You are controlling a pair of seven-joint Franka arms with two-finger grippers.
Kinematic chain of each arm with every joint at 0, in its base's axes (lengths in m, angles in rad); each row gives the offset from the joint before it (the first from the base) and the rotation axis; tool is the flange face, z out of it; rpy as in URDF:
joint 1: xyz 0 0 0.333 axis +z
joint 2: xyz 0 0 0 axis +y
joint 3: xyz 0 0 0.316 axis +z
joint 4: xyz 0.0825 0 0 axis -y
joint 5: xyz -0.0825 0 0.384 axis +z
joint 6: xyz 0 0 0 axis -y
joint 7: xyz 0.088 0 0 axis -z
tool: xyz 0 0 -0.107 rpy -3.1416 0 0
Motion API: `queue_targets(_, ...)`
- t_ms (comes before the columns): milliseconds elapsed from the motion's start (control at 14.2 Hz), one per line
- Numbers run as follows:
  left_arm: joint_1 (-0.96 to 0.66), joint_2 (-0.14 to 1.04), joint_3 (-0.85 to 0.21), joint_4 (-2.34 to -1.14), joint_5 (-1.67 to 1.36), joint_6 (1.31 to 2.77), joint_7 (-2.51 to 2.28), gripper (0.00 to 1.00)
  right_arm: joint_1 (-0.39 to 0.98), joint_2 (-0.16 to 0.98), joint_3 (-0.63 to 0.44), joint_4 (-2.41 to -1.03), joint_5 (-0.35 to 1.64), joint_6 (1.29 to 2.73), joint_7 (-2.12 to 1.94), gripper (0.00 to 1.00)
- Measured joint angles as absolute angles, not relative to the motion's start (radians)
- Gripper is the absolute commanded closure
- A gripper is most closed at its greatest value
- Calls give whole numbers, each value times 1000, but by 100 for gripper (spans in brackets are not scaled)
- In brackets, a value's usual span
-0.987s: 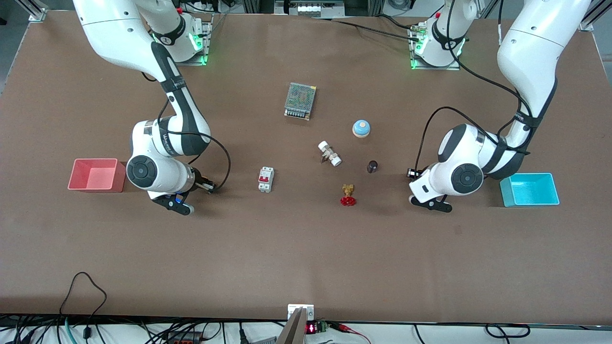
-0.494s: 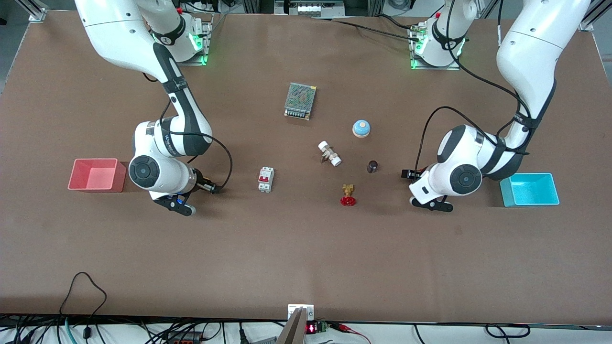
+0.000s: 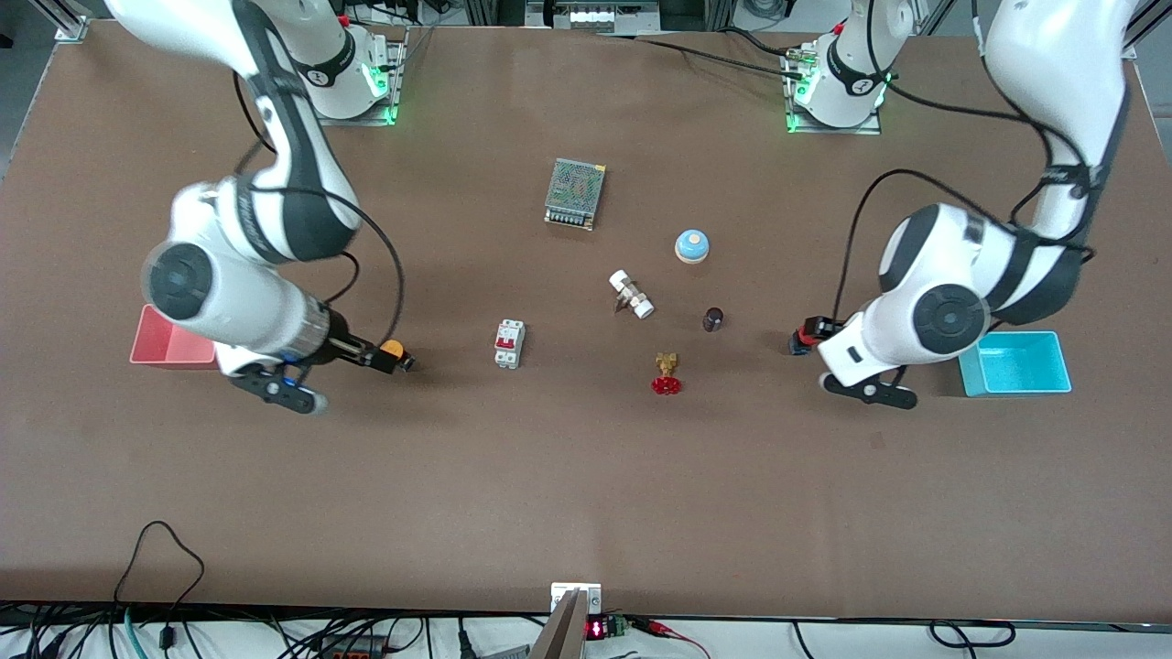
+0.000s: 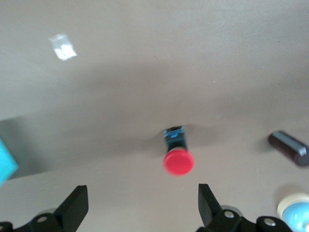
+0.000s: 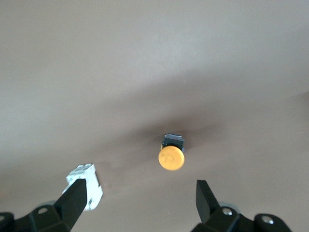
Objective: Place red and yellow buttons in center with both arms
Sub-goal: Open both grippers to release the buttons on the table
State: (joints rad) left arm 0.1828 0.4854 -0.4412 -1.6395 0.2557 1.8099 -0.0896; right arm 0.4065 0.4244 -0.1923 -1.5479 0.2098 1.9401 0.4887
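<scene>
The yellow button [image 3: 392, 349] rests on the brown tabletop [image 3: 568, 476] toward the right arm's end, its cap up in the right wrist view [image 5: 171, 158]. My right gripper [image 3: 364, 353] is open and empty above it [image 5: 140, 199]. The red button [image 3: 809, 327] rests on the table toward the left arm's end, and it also shows in the left wrist view [image 4: 177, 161]. My left gripper [image 3: 821, 331] is open and empty above it [image 4: 141, 205]. Neither gripper touches a button.
Between the buttons lie a white and red breaker [image 3: 509, 344], a brass valve with a red handwheel [image 3: 667, 373], a dark cylinder [image 3: 713, 318], a white fitting [image 3: 631, 294], a blue bell [image 3: 692, 245] and a metal power supply [image 3: 575, 192]. A red bin [image 3: 174, 337] and a teal bin [image 3: 1014, 362] stand at the table's ends.
Both arms have risen from low over the table. The yellow and red buttons, hidden under the grippers before, now show on the table below the open grippers.
</scene>
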Motion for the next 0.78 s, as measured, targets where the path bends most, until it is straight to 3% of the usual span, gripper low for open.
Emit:
queue_targets(564, 206, 400, -458, -1325, 256, 1425, 24, 0, 346, 289, -370, -1483, 200, 1734, 146, 0)
queue_targets(776, 202, 383, -488, -1241, 256, 1330, 25, 0, 203, 230, -312, -1480, 170, 1682, 55, 0)
